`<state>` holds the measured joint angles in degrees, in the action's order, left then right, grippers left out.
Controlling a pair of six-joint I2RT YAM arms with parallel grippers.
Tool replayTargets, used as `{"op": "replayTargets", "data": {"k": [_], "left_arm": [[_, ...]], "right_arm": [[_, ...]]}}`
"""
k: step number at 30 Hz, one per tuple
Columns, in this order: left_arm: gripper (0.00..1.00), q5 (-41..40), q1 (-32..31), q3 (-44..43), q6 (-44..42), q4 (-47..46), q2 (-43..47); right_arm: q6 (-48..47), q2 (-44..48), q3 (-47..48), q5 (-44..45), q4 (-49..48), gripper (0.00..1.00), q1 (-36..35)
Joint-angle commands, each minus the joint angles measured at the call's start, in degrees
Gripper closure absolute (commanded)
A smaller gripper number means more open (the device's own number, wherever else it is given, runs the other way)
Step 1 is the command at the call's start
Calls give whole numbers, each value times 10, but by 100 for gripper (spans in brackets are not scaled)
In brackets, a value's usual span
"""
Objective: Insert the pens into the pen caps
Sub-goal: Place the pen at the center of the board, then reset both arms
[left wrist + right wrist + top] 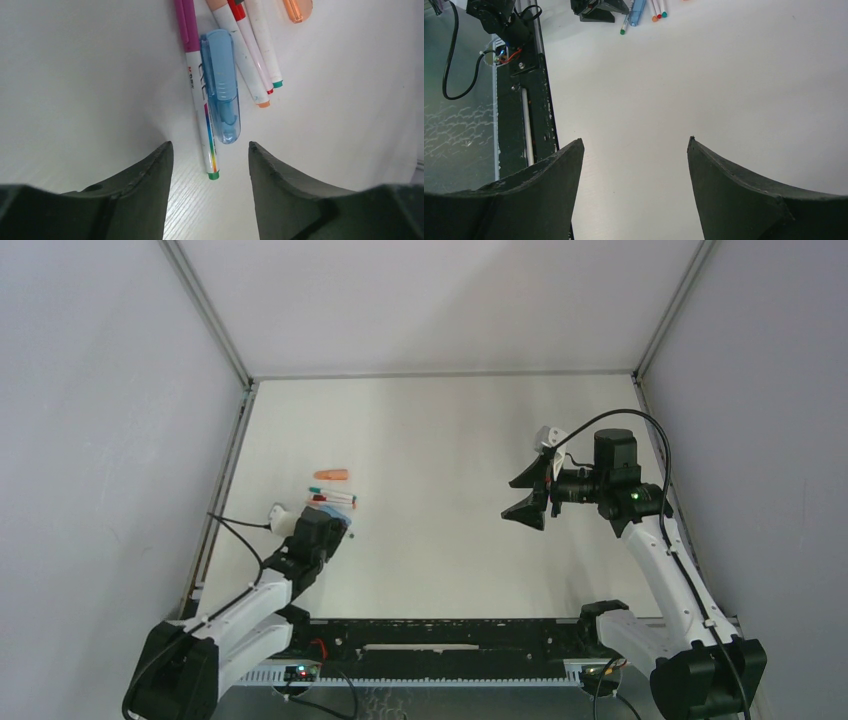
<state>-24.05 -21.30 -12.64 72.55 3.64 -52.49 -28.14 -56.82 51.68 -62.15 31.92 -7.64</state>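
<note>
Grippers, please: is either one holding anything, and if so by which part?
Nothing is held. The left gripper is open and empty; the blue cap and a pen lie on the table ahead of it. The right gripper is open and empty too.

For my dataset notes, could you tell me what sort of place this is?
Likely a lab robot enclosure: plain walls around a white table, two arms bolted at its edge.
</note>
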Motion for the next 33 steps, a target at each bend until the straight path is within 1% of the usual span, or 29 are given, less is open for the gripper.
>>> {"op": "replayTargets", "data": {"k": [1, 5, 8, 9, 11, 15, 17, 19, 20, 21, 22, 24, 27, 29, 30, 33], "left_arm": [[39, -2, 5, -31, -10, 82, 44], [38, 12, 5, -39, -32, 108, 109], [36, 53, 5, -44, -66, 102, 153], [34, 82, 5, -44, -80, 92, 169], [31, 138, 5, -40, -109, 54, 187], [22, 272, 5, -22, -144, -83, 202], [19, 316, 5, -23, -141, -109, 201], [17, 349, 5, -33, -141, -117, 199], [16, 363, 5, -39, -140, -117, 198], [16, 377, 5, -46, -138, -117, 197], [16, 390, 4, -51, -134, -117, 196], [16, 416, 4, -62, -133, -116, 195], [10, 435, -8, -94, -150, -105, 198], [4, 421, -26, -138, -183, -59, 207], [2, 403, -37, -163, -207, -18, 211], [0, 356, -64, -250, -277, 91, 212]], "right_arm": [[-2, 6, 1, -2, -13, 17, 1], [-4, 7, 2, 1, -12, 17, 1], [-5, 9, 2, 4, -13, 17, 3], [-6, 11, 2, 7, -14, 17, 4], [-5, 15, 1, 8, -14, 17, 11], [-5, 28, 1, 7, -13, 17, 31], [-5, 38, 1, 19, -13, 14, 40], [0, 48, 2, 50, -18, 12, 51], [4, 53, 1, 67, -21, 3, 57], [8, 58, 1, 82, -25, 1, 63], [19, 61, 1, 102, -32, 0, 67], [75, 67, 0, 153, -66, 0, 72], [149, 89, 8, 235, -92, 0, 72], [170, 122, 7, 258, -102, 0, 72], [183, 138, 0, 258, -111, 0, 72], [185, 175, -19, 253, -129, 0, 72]]}}
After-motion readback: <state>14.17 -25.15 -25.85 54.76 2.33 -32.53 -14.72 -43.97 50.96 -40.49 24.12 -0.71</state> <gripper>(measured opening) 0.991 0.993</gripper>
